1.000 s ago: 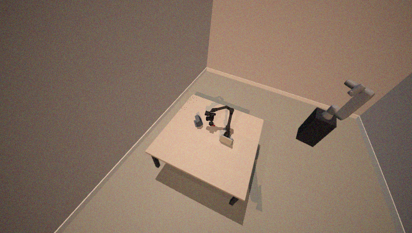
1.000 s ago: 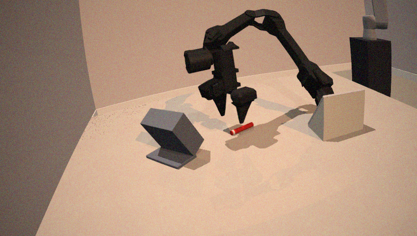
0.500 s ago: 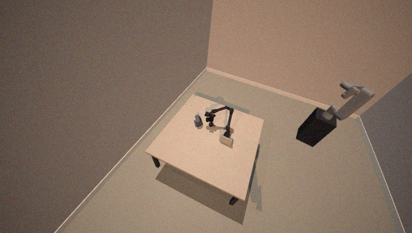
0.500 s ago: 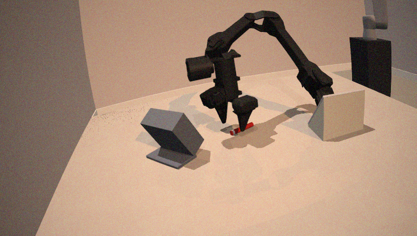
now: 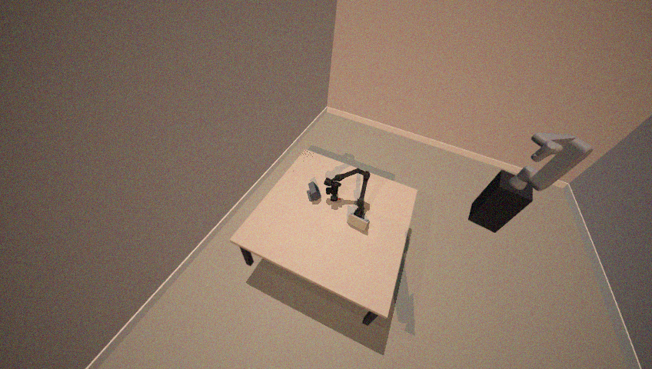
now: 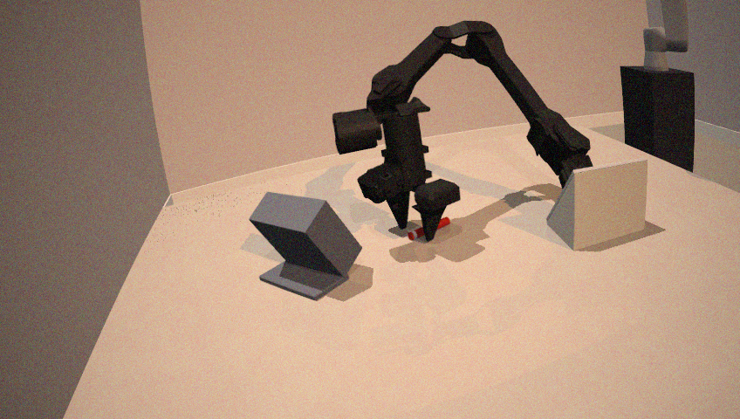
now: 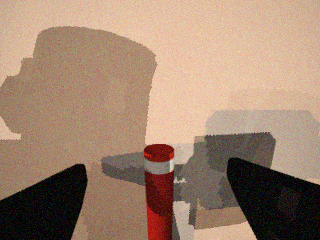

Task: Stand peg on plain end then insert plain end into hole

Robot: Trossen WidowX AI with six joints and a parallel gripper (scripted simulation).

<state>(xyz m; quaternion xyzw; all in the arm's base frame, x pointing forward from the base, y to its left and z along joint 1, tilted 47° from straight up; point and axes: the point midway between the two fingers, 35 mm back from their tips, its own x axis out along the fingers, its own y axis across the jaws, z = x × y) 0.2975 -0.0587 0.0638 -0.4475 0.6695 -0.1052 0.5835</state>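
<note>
The red peg (image 6: 443, 223) (image 7: 160, 215) lies on the table, its white-banded end toward the grey block side in the exterior view; a speck of it shows in the top view (image 5: 338, 199). My gripper (image 6: 415, 234) (image 7: 158, 170) points down, low at the table, open. Its fingers stand on either side of the peg near the banded end, with gaps to both sides in the wrist view. The grey tilted block (image 6: 332, 239) (image 5: 313, 190) on a flat base appears to be the sloped panel. No hole is visible in it from these views.
A pale wedge-shaped block (image 6: 610, 204) (image 5: 357, 222) stands beside the arm's base. The table (image 5: 315, 251) (image 6: 415, 353) carries the black arm, the peg and the blocks. A black pedestal (image 5: 498, 203) (image 6: 658, 113) with a grey arm stands beyond the table. Walls stand behind.
</note>
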